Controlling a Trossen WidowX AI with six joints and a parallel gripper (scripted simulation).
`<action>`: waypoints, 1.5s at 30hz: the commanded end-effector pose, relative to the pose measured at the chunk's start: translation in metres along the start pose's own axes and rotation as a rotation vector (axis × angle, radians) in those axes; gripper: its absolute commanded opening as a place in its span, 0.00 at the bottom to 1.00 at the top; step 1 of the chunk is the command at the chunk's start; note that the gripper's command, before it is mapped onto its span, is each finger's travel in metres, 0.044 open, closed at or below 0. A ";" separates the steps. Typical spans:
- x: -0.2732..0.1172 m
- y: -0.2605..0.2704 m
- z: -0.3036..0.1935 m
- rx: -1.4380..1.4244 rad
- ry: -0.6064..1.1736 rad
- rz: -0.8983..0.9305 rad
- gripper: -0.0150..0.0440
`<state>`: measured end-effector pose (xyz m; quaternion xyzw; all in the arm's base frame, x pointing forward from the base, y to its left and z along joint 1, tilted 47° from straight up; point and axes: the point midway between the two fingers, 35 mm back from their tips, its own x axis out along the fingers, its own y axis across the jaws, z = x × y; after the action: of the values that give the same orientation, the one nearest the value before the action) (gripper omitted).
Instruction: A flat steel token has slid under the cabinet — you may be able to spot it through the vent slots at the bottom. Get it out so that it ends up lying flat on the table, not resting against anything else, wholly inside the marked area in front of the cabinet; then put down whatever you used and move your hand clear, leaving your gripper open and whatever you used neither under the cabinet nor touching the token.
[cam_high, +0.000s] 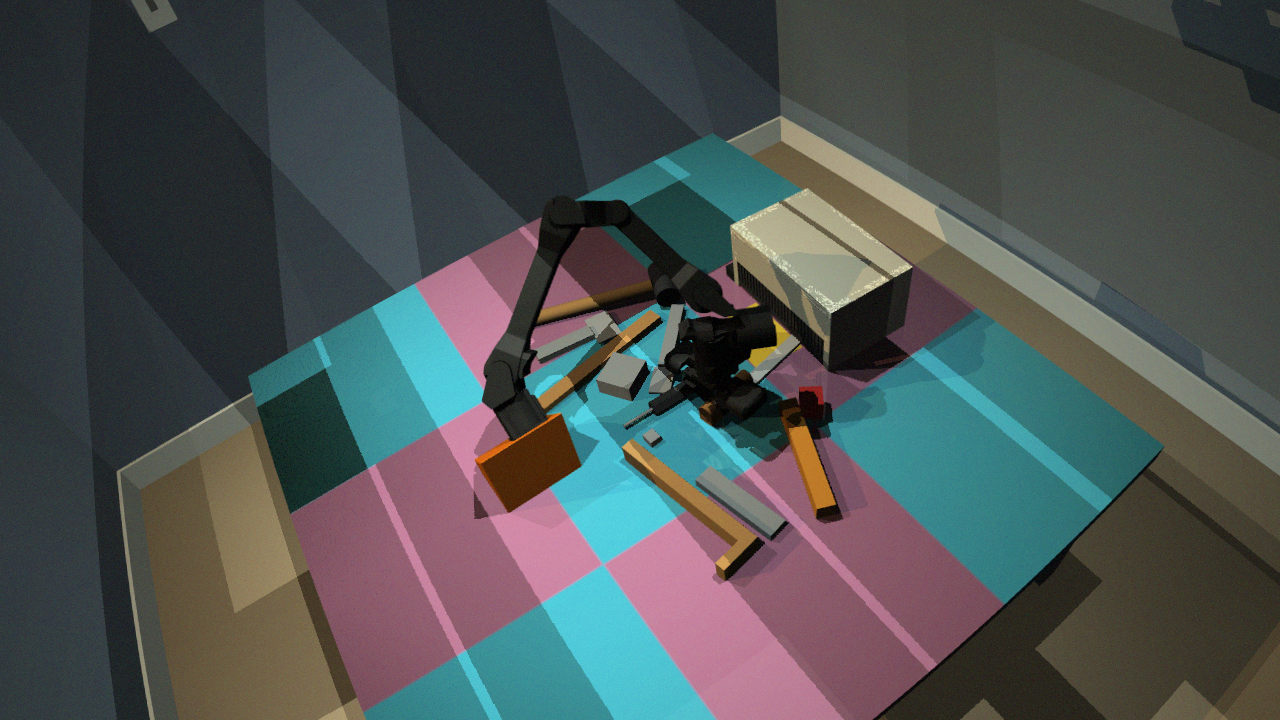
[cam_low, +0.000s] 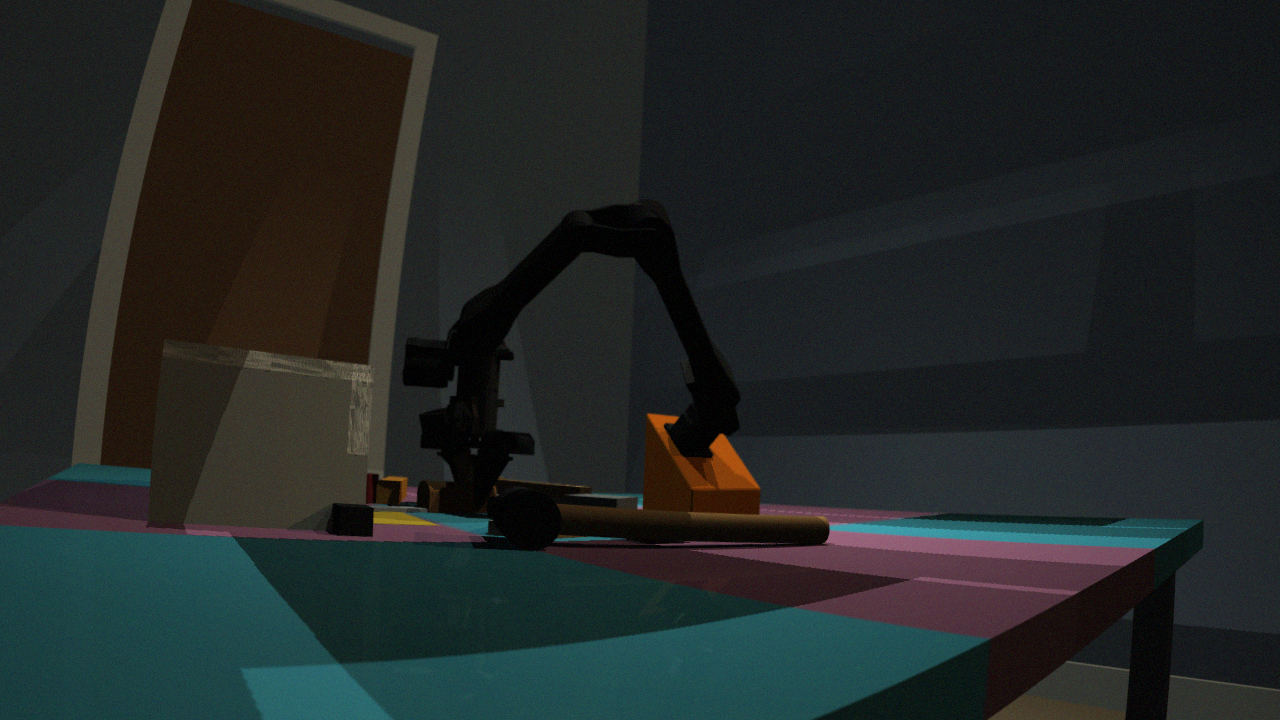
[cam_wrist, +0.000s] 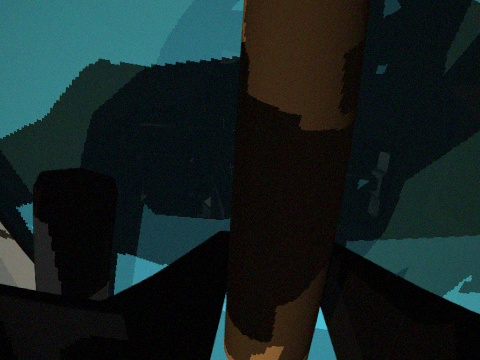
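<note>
Escaping all three views, the flat steel token cannot be placed, nor can its heading be told. One yellow marked area (cam_high: 763, 350) (cam_low: 400, 517) is partly seen before one cabinet (cam_high: 819, 246) (cam_low: 259, 438), whose long axis is set from upper left to lower right in the top view, its slotted front turned to the lower left. One round brown rod (cam_high: 709, 413) (cam_low: 432, 495) (cam_wrist: 300, 100) is gripped between the fingers of the gripper (cam_high: 726, 396) (cam_low: 474, 503) (cam_wrist: 271, 246), its long axis pointed nearly up and down the wrist picture. Around them on one table (cam_high: 1002, 429) (cam_low: 581, 662) are seen one red block (cam_high: 810, 399), one hooked wooden bar (cam_high: 689, 495), one straight orange bar (cam_high: 811, 465) and one dark-headed mallet (cam_high: 595, 304) (cam_low: 689, 525).
</note>
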<state>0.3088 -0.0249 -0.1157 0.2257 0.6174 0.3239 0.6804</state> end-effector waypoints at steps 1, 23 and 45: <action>0.000 0.000 0.007 -0.001 -0.004 0.000 0.25; 0.000 0.001 0.034 -0.002 -0.005 0.000 0.25; -0.001 0.001 0.058 -0.003 -0.006 0.001 0.25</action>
<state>0.3606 -0.0194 -0.1071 0.2259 0.6164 0.3246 0.6810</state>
